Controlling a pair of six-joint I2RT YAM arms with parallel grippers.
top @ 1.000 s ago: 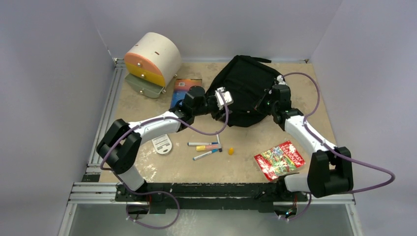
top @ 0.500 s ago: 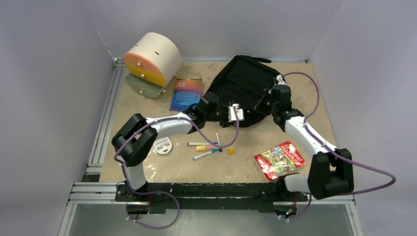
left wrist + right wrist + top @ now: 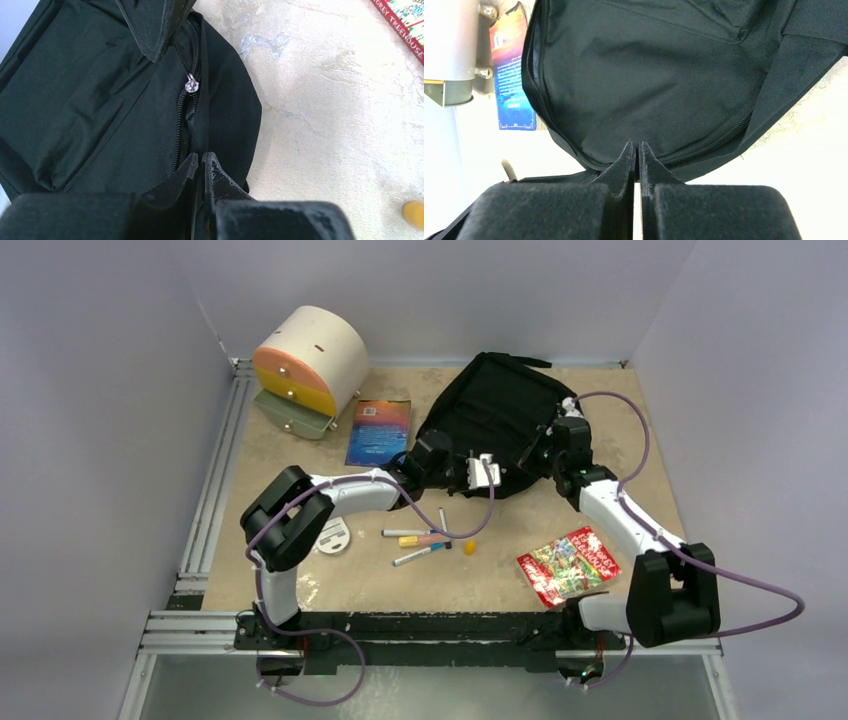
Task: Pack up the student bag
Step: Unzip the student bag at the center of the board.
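Near centre, loose markers (image 3: 418, 540) lie in a cluster. Beyond them, the left gripper (image 3: 201, 161) is pinched almost closed on the zip edge of the student bag (image 3: 497, 410), which lies at far centre. The right gripper (image 3: 635, 149) is clamped tight on the zipper pull's cord.

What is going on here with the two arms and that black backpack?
Both arms are working on the backpack at the far side of the table. The left gripper is pinched on the fabric beside the zipper at its near edge, just below the zipper pull. The right gripper is shut on the zipper pull's cord. Nothing looks packed yet: the markers, the blue book and the red book lie out on the table.
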